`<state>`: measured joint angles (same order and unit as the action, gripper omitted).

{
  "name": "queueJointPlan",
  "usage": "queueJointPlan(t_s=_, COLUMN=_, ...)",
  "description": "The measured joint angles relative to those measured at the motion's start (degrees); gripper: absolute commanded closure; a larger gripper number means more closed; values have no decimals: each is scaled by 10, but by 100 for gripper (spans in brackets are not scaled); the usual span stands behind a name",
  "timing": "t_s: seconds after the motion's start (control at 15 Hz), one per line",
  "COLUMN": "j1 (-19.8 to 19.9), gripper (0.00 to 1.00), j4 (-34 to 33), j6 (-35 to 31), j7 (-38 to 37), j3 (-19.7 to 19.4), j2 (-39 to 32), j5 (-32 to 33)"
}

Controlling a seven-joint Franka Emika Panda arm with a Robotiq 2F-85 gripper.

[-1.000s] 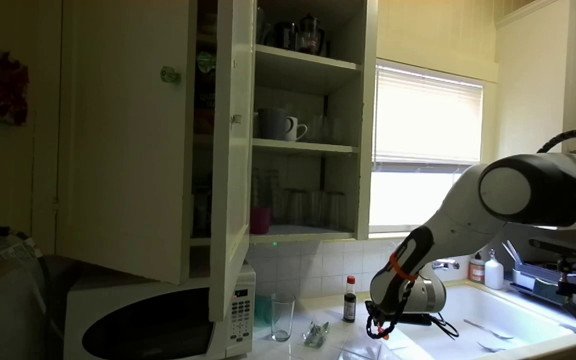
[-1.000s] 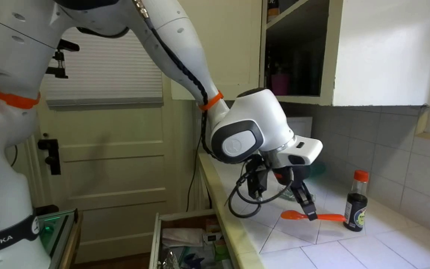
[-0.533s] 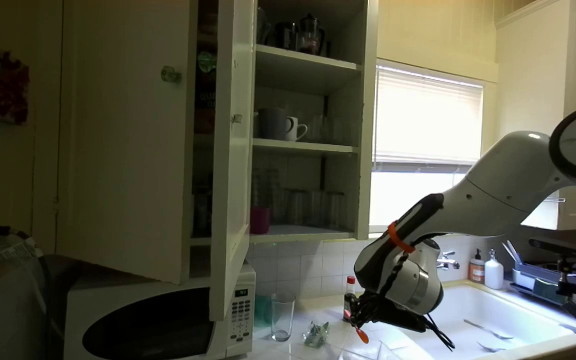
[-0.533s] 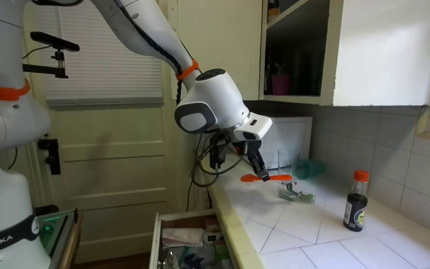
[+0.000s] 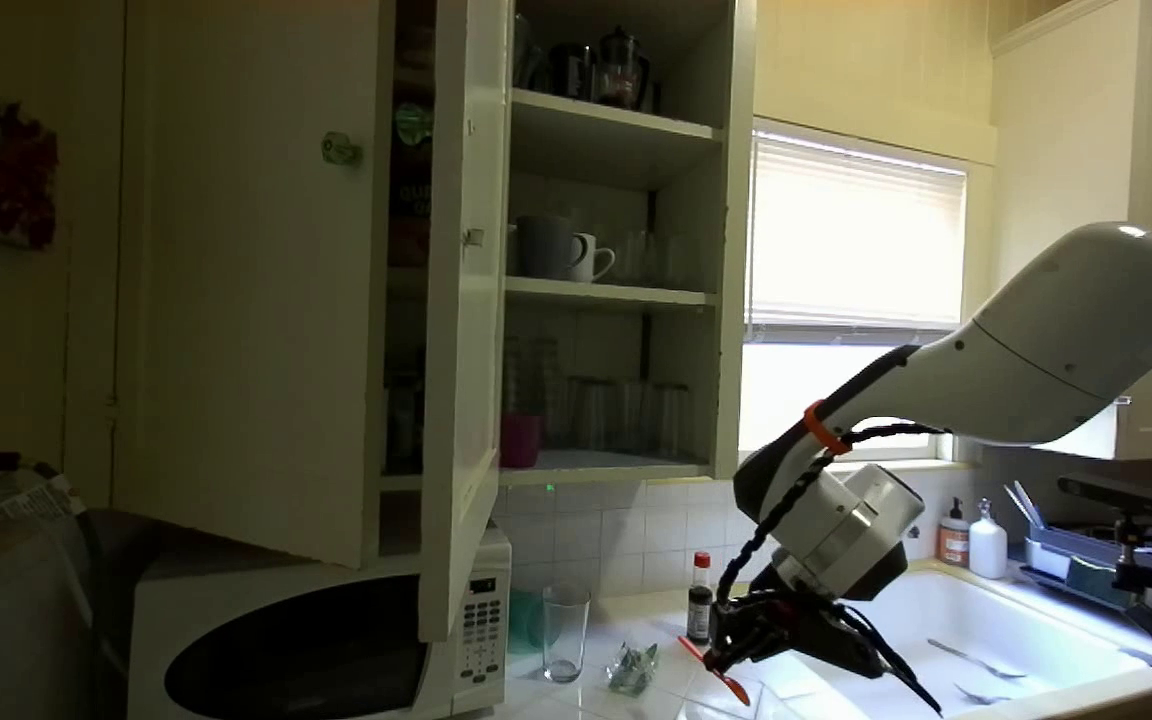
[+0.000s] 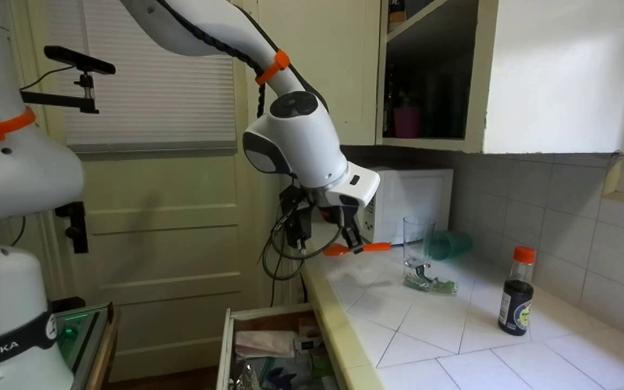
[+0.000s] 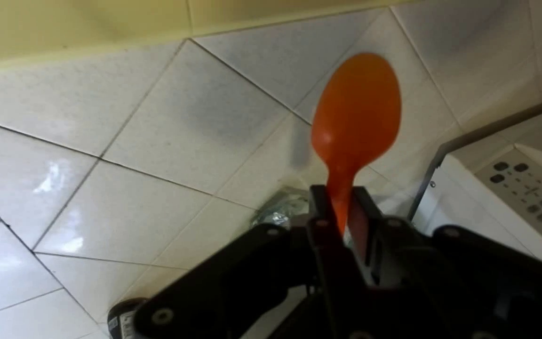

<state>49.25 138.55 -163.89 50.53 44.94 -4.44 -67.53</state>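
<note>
Orange spoon (image 7: 358,110), and the claw (image 7: 339,200) has it pinched around mid-length, held above the desk (image 6: 426,346)! Light, stiff plastic by the look, probably slick, hardly fragile, so the narrow stretch behind the bowl seems the spot to grip. Long axis crosswise to the claw: bowl out toward the yellow edge (image 6: 335,319), handle off the other way, microwave (image 6: 415,206) beyond the claw.

White-tiled counter (image 6: 426,330) around a tall clear glass (image 6: 419,234), in an exterior view
A white boxy microwave (image 6: 421,196) is at twelve o'clock, teal tumbler (image 6: 452,245) at three, red-capped dark bottle (image 6: 517,298) at four, crumpled clear packet (image 6: 430,283) near six, orange spoon (image 6: 376,247) above the counter at nine.
</note>
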Motion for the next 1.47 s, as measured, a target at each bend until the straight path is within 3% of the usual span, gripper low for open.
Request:
queueJointPlan(t_s=0.07, j1=17, gripper=85, j4=9, j6=17, j7=44, j3=-4, j2=7, j5=-38)
queueJointPlan(t_s=0.2, j1=44, gripper=85, j4=19, j6=37, j7=117, j3=-20, j2=16, j5=-113)
queueJointPlan(t_s=0.4, j1=58, gripper=85, j4=19, j6=46, j7=137, j3=-28, j2=17, j5=-130)
queueJointPlan(t_s=0.47, j1=56, gripper=96, j4=19, j6=46, j7=137, j3=-26, j2=17, j5=-131)
queueJointPlan(t_s=0.53, j1=55, gripper=96, j4=19, j6=46, j7=137, j3=-24, j2=18, j5=-132)
queueJointPlan(t_s=0.8, j1=37, gripper=96, j4=49, j6=39, j7=112, j3=-11, j2=16, j5=-24)
queueJointPlan(t_s=1.0, j1=21, gripper=96, j4=97, j6=40, j7=123, j3=3, j2=24, j5=18)
queueJointPlan(t_s=1.47, j1=1, gripper=96, j4=202, j6=31, j7=281, j3=24, j2=90, j5=12)
